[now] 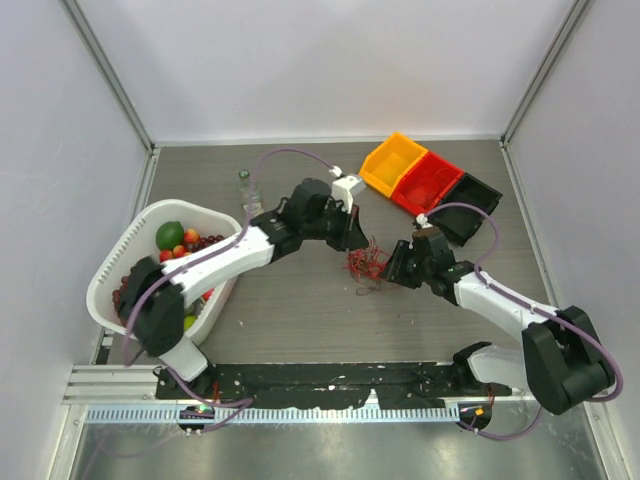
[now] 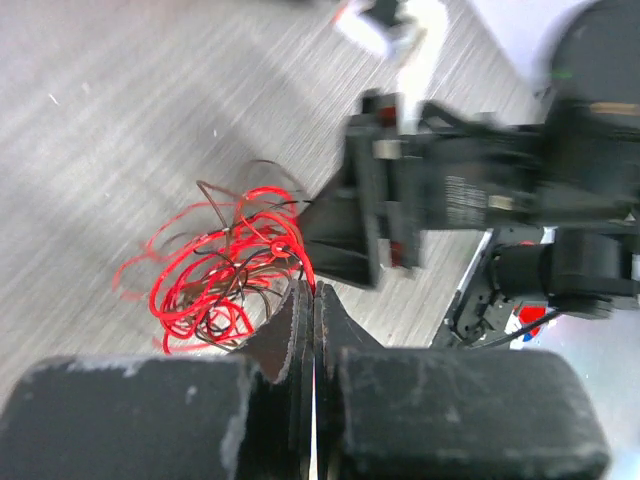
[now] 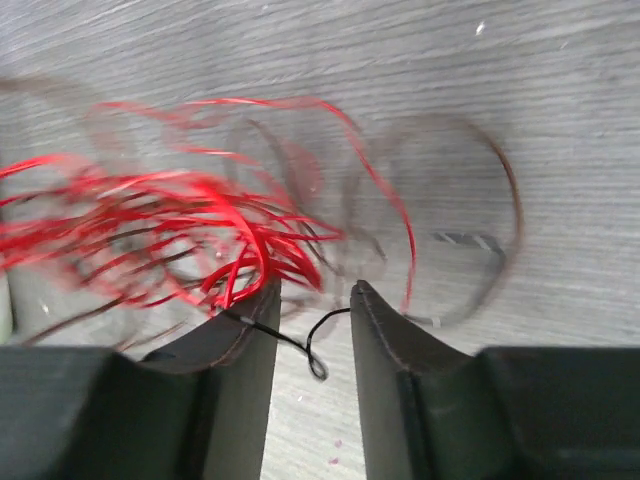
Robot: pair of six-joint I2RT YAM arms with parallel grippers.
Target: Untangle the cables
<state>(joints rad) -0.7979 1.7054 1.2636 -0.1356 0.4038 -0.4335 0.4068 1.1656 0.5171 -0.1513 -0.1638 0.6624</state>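
Note:
The cables are a small tangle of thin bright red and dark brown wires lying mid-table between my two grippers. My left gripper is at the tangle's far left edge. In the left wrist view its jaws are pressed together, with a red strand of the tangle running into their tips. My right gripper is at the tangle's right side. In the right wrist view it is open; the red loops lie against its left finger and a thin dark wire loop lies between the fingers.
A white basket of fruit stands at the left. Yellow, red and black bins sit at the back right. A small bottle stands behind the left arm. Walls enclose three sides.

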